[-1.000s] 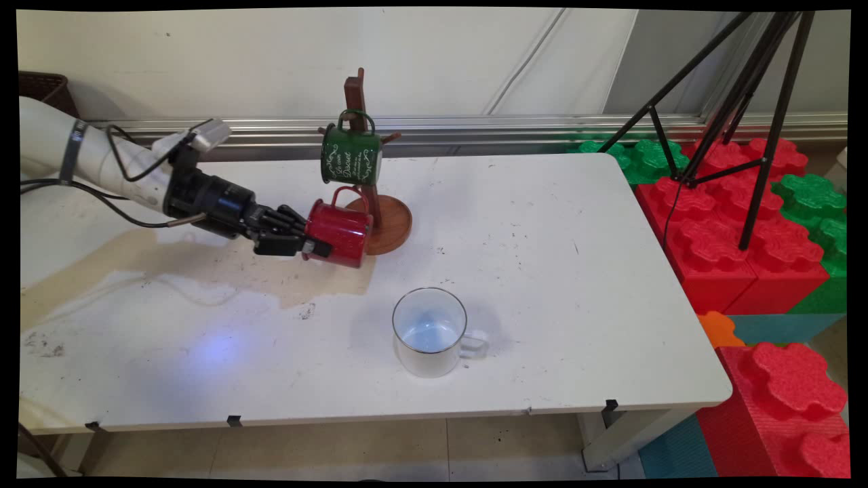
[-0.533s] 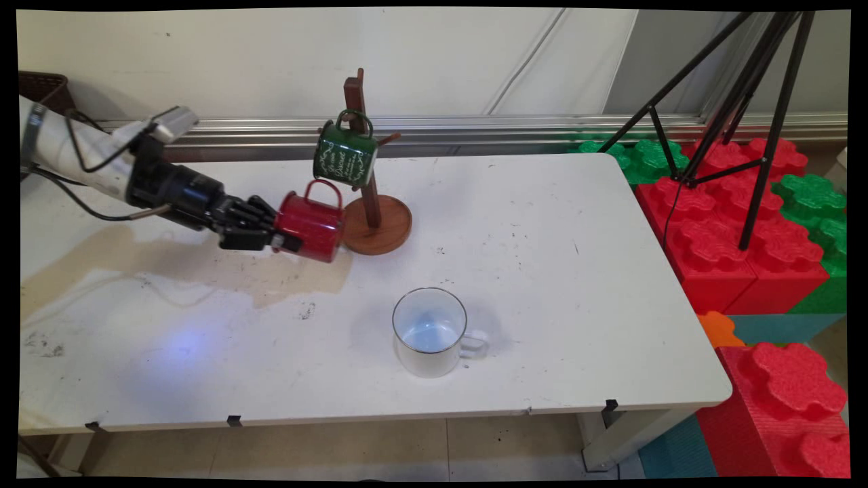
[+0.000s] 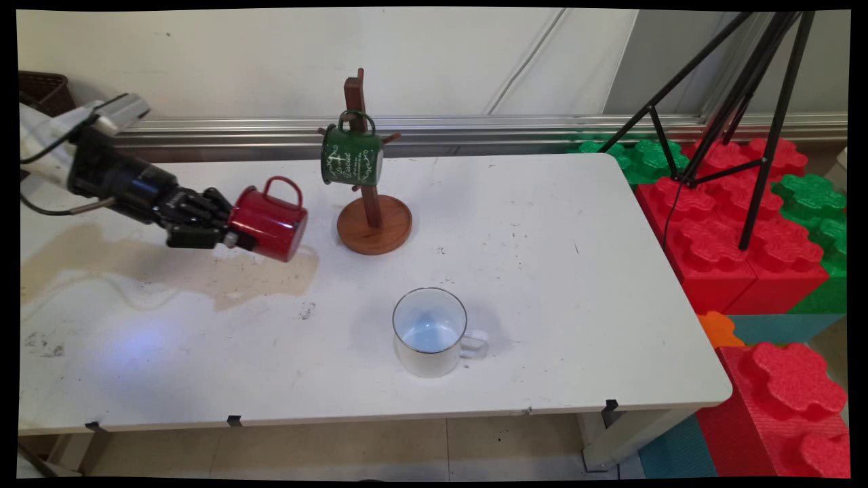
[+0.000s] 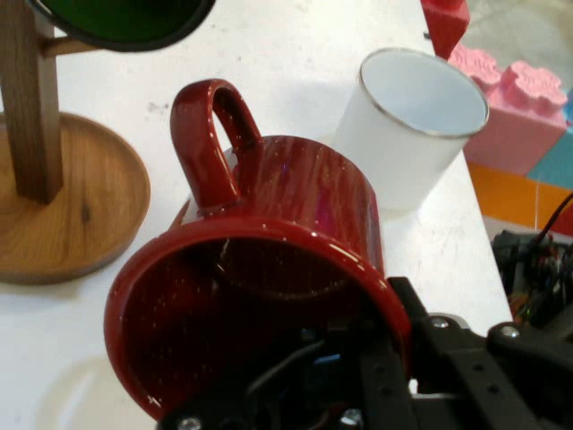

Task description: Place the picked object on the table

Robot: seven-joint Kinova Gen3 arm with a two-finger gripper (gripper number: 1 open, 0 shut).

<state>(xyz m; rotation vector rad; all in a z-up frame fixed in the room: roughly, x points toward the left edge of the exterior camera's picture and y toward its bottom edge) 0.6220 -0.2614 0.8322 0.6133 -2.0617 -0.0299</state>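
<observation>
The white table point(image 3: 542, 271) takes up most of the room in front of me, its top scuffed and crossed by my arm's wide tan shadow point(image 3: 169, 264) on the left side. To the right of it stand big red and green foam blocks point(image 3: 746, 230), with a black tripod point(image 3: 732, 115) planted among them.

On the far middle of the table stands a wooden mug stand point(image 3: 373, 217) with a round base and an upright post. A green mug point(image 3: 350, 157) with white lettering hangs by its handle from one of the pegs, up off the table. In the hand view only the green mug's rim point(image 4: 125, 18) shows at the top, above the stand's base point(image 4: 63, 215).

Nearer to me, right of centre, a white mug point(image 3: 430, 332) with a thin dark rim sits upright on the table, handle pointing right. The hand view shows it point(image 4: 412, 125) just beyond the red one.

The black gripper point(image 3: 234, 234) comes in from the left, reaching at a downward slant over the shadow. It is clamped on the rim of a red mug point(image 3: 268, 224), one finger inside the mouth and one outside the wall, as the hand view makes plain point(image 4: 376, 358). The red mug point(image 4: 260, 296) is held on its side above the table, mouth toward the gripper, bottom toward the stand, handle on top. It hangs left of the stand's base, apart from it, and lower than the green mug.
</observation>
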